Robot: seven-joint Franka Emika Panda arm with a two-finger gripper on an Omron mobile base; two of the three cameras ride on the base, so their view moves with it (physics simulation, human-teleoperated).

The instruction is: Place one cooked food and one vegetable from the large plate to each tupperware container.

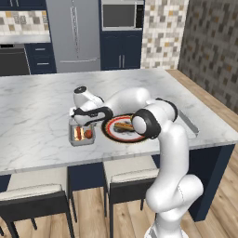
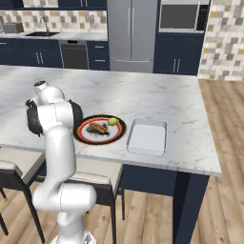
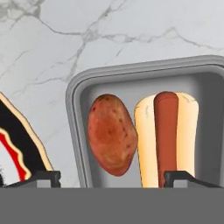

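At the centre of the hand view, the small grey squarish container (image 3: 144, 78) with raised walls holds two items side by side: a reddish-brown rounded piece (image 3: 112, 134) on the left and a hot dog in a pale bun (image 3: 166, 135) on the right, close together, with contact not determinable. The gripper (image 3: 113, 179) stands wide, its two dark fingertips (image 3: 43, 178) rising at the bottom edge of that frame, one left of the container wall and one over the lower end of the hot dog; it holds nothing. The black round plate with a red rim (image 3: 17, 144) enters at the lower left of the hand view, just beside the grey container. In the left base view, the grey container (image 1: 82, 135) sits left of centre on the white marble surface (image 1: 42, 107), next to the plate (image 1: 122, 130). In the right base view, the plate (image 2: 100, 129) at centre carries a long orange-brown sausage (image 2: 98, 127) and a yellow-green ball (image 2: 113, 121) at its upper right. The larger pale rectangular container (image 2: 147, 136) lies just right of the plate.
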